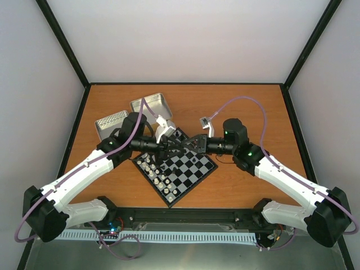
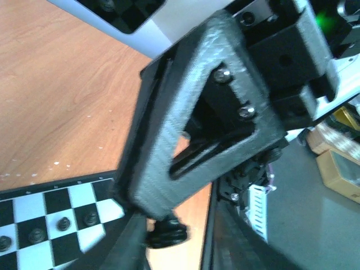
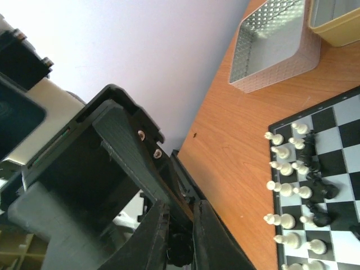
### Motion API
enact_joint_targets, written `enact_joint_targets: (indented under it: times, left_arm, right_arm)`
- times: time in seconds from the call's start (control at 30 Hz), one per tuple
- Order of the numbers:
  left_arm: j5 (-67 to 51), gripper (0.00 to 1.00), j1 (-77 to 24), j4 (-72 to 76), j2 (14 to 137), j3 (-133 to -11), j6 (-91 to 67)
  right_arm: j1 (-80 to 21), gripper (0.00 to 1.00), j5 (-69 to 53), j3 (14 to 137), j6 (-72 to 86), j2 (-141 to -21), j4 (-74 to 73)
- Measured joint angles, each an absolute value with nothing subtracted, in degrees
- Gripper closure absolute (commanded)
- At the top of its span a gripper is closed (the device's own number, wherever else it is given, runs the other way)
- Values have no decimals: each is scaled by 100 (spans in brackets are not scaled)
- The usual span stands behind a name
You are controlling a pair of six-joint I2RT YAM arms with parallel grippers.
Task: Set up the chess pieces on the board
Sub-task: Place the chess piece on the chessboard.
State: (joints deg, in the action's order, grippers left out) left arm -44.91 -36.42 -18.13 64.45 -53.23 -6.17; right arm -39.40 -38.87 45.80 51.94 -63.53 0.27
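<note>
Black chess piece [image 3: 180, 251] is pinched between the nearly touching fingers of right gripper [image 3: 180, 233], above the far corner of the board [image 1: 191, 175]. Left gripper [image 2: 174, 242] is set nose to nose against it, fingers flanking the same piece. They do not grip it, as they are opening. The piece is hidden in top view, where only the two arms are seen meeting.

White pieces [image 3: 287, 188] are shown by right wrist view in two rows along the board edge on the left arm's side, with a few black pieces [image 3: 320, 191] beside them. Cardboard boxes [image 2: 337, 163] are caught by left wrist only; any print is too blurred to read. Perforated tin [image 1: 109, 122] and plain tin [image 1: 153, 105] are seen on the wooden table [image 1: 242, 107] beyond the board.
</note>
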Motion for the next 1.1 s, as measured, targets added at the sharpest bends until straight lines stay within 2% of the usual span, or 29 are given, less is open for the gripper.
enact_joint_targets:
  times: [0.07,0.17,0.4,0.67,0.83,1.1]
  left_arm:
    - [-4462,39,-3653,-1802,6460,-5336,-602]
    - [-4049,34,-3660,-1815,6493,-5382,-624]
    - [-2735,32,-3632,-1900,6558,-5398,-692]
    - [-718,25,-3632,-1927,6451,-5415,-917]
    - [-56,23,-3632,-1826,6213,-5413,-982]
    - [132,23,-3632,-1704,6180,-5411,-993]
  right_arm:
    - [-3940,97,-3747,4580,5168,-6346,-8]
    - [-3942,97,-3361,4595,4934,-6318,-388]
    - [-3946,97,-1500,4797,4001,-6313,-1959]
    - [-4217,97,250,4410,3592,-6407,-2864]
    - [-4615,97,567,3997,3603,-6661,-2934]
    - [-4858,97,692,3931,3603,-7454,-2696]
